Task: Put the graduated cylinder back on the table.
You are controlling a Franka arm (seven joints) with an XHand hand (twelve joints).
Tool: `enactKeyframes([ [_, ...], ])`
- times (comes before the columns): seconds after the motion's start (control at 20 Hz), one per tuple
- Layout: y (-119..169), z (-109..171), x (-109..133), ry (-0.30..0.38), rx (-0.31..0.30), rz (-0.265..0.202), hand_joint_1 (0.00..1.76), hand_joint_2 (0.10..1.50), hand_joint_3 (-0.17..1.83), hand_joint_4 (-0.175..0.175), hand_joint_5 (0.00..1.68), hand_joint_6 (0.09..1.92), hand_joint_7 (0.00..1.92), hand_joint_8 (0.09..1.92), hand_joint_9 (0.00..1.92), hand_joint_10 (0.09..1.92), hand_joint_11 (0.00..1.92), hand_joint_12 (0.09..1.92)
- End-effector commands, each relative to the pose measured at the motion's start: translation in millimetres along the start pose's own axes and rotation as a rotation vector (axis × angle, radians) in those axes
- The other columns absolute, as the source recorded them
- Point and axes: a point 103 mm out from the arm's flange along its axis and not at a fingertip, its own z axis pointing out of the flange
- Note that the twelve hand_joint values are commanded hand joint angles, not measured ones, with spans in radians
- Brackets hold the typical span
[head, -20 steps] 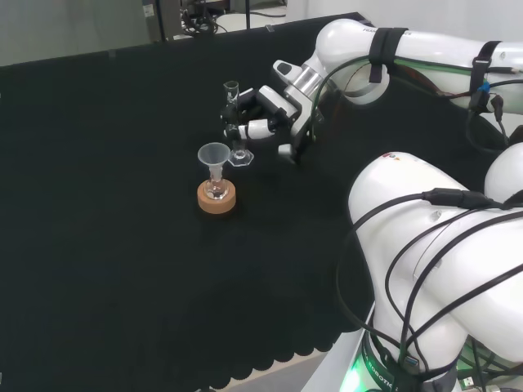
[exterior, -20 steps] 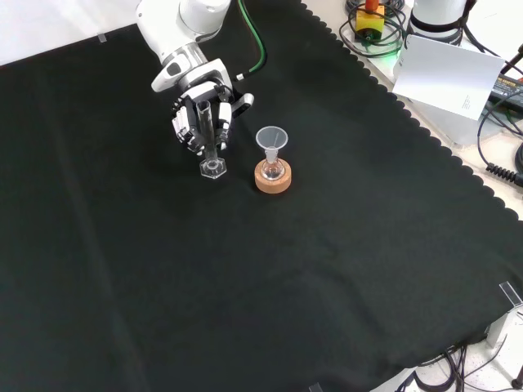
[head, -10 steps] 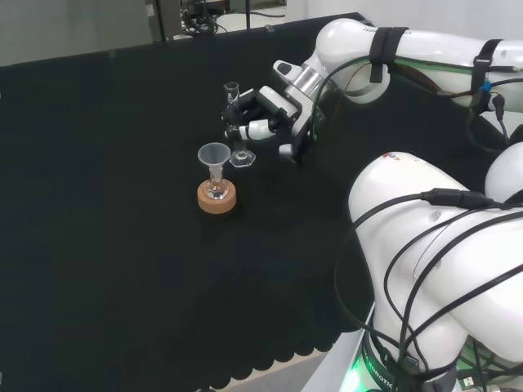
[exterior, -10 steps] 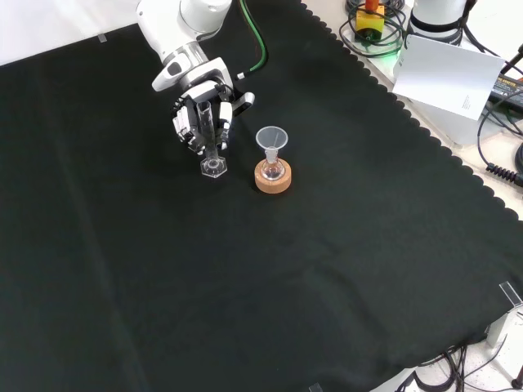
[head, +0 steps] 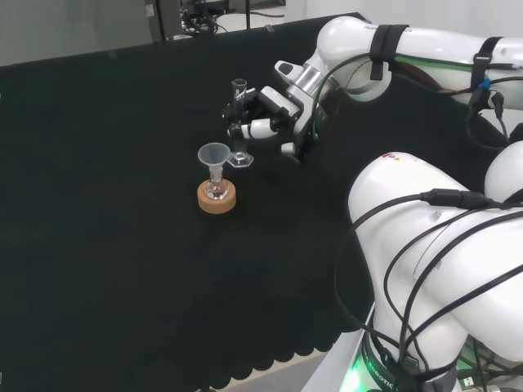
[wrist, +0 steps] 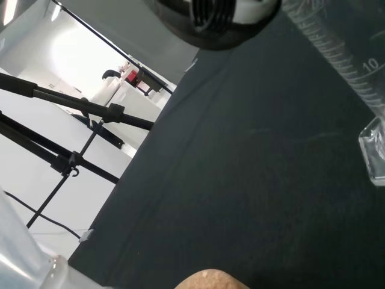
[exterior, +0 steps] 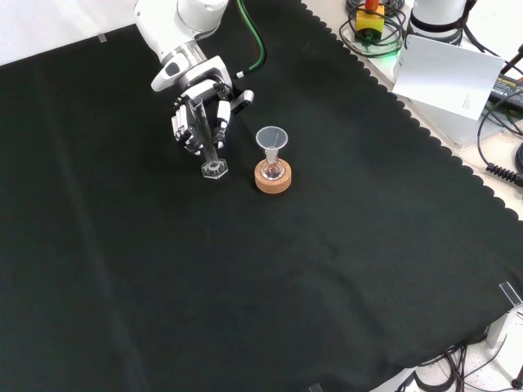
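Observation:
The graduated cylinder [head: 239, 122] is a thin clear tube on a hexagonal foot. Its foot [exterior: 214, 169] rests on the black cloth while the tube leans, its top tipped toward the hand. The black and white hand [exterior: 198, 121] has its fingers curled round the tube's middle, and the thumb [exterior: 242, 100] sticks out to the right in the front view. In the head view the hand [head: 265, 114] reaches in from the right. The wrist view has the tube's graduation marks [wrist: 346, 51] and the foot [wrist: 376, 153] close up, under a blurred part of the hand [wrist: 210, 18].
A small flask with a clear funnel [exterior: 271, 140] in its neck sits on a cork ring [exterior: 273, 178], just right of the cylinder in the front view. In the head view the cork ring [head: 217, 198] lies nearer than the cylinder. Papers and cables [exterior: 445, 69] lie past the cloth's scalloped edge.
The cylinder's top has tipped toward the hand. Its foot stays at the same spot on the cloth. The hand has barely shifted.

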Motion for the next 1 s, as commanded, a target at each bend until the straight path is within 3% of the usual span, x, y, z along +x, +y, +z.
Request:
enactKeyframes([
  [0.05, -0.2, -3.2, 1.3, -0.022, 0.018, 0.004, 1.18, 0.98, -0.17, 0.04, 0.94, 0.58, 0.95, 0.54, 1.27, 0.09, 0.94, 1.0],
  [0.7, 1.0, -7.0, 5.1, -0.053, 0.028, 0.007, 1.09, 0.93, -0.17, 0.007, 0.76, 0.67, 0.81, 0.6, 1.13, 0.09, 0.74, 1.15],
  [1.0, -0.5, -22.9, 17.3, -0.073, 0.034, 0.0, 1.0, 0.89, -0.17, -0.047, 0.44, 0.63, 0.6, 0.66, 0.99, 0.09, 0.54, 1.26],
])
